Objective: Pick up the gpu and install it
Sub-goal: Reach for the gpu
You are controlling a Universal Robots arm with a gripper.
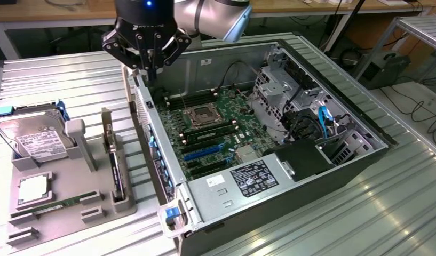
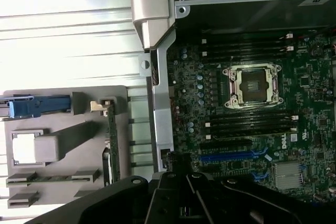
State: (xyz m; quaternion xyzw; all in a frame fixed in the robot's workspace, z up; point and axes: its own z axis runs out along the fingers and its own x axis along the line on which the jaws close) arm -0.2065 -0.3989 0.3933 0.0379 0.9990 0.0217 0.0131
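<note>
The gpu [image 1: 116,162] is a slim dark card standing on edge in a slot of the grey holder tray [image 1: 68,208], at the exterior view's left of the open computer case [image 1: 275,208]. In the wrist view the gpu [image 2: 111,145] appears edge-on, with its silvery bracket at one end. My gripper [image 1: 149,73] hangs shut and holds nothing. It is above the case's rear wall, well apart from the card. Seen from the wrist, the gripper [image 2: 180,170] points down at the case wall beside the motherboard [image 2: 247,114].
The tray also holds a silver hard drive [image 1: 34,140], a square chip [image 1: 32,189] and a green RAM stick [image 1: 54,205]. Inside the case are the bare CPU socket [image 1: 203,114], blue expansion slots [image 1: 202,153], a drive cage [image 1: 278,101] and cables. All of this rests on a ribbed metal table [image 1: 61,80].
</note>
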